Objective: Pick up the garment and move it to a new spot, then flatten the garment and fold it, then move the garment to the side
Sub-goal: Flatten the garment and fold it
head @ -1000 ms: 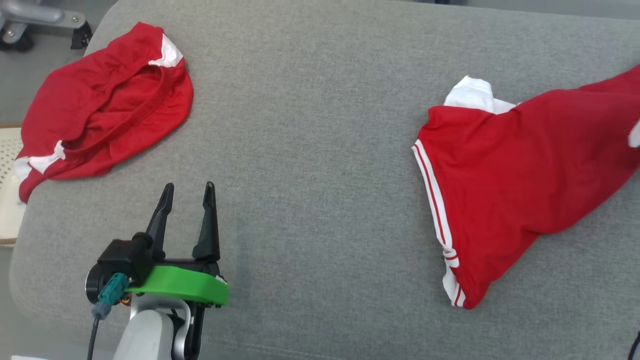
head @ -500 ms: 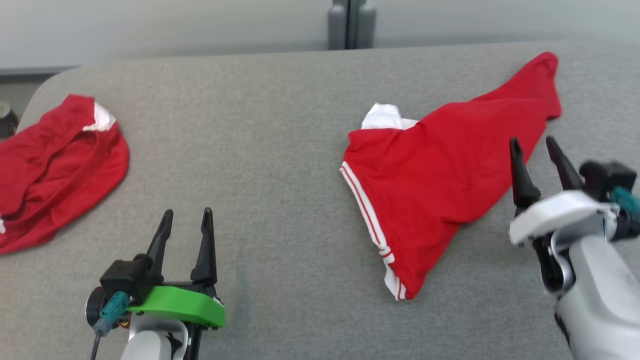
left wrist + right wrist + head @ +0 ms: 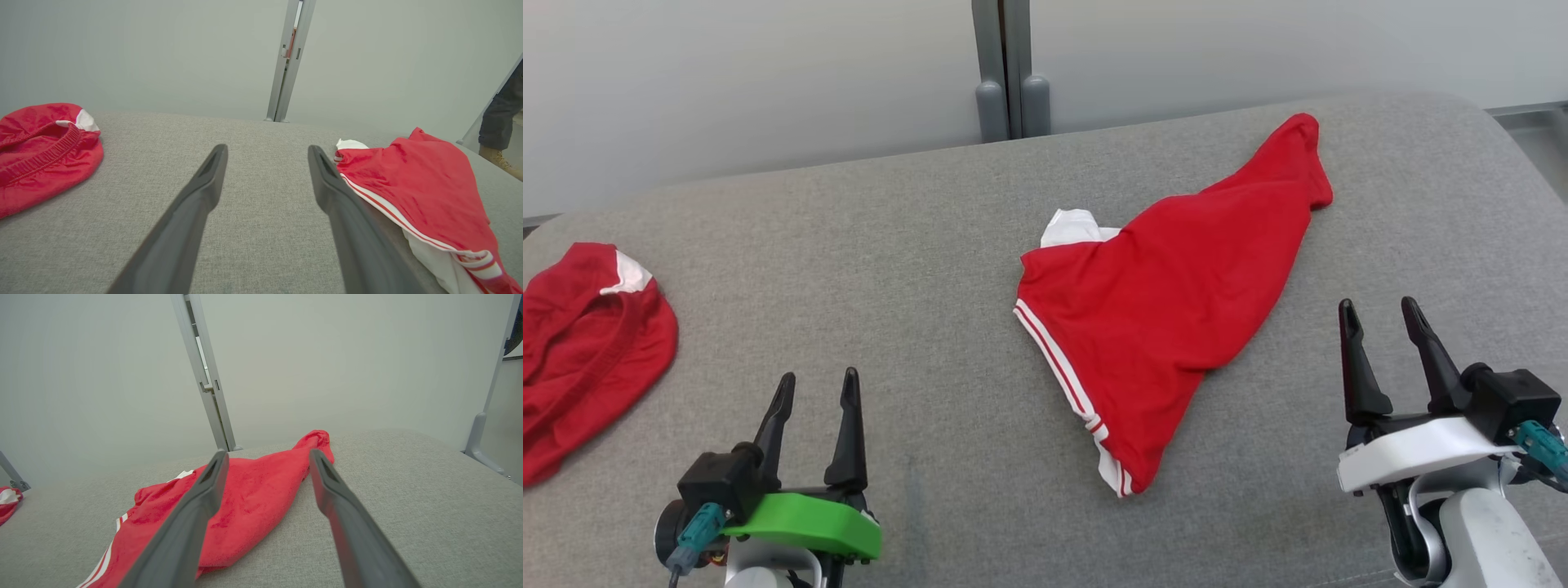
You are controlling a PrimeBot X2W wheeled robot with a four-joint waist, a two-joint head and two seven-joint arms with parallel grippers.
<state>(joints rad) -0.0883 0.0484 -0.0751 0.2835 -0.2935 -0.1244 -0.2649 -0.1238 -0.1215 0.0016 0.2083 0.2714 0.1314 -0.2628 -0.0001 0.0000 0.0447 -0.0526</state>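
Observation:
A red garment (image 3: 1176,294) with white stripes along one edge lies crumpled in the middle-right of the grey padded table (image 3: 915,261); it also appears at the right of the left wrist view as the garment (image 3: 412,192) and ahead in the right wrist view as the garment (image 3: 245,498). My left gripper (image 3: 817,392) stands open at the lower left, well apart from it, nothing between its fingers. My right gripper (image 3: 1380,317) stands open at the lower right, just right of the garment's lower edge, holding nothing.
A second red garment (image 3: 588,343) with white patches lies bunched at the table's left edge, seen too as the bunched garment (image 3: 41,147). A pale wall with a grey post (image 3: 1005,73) runs behind the table. A person's leg and boot (image 3: 500,134) stand beyond the table's right end.
The head camera has swung right and up, so both garments sit further left in the picture. The right gripper has come into view and settled at the lower right, open.

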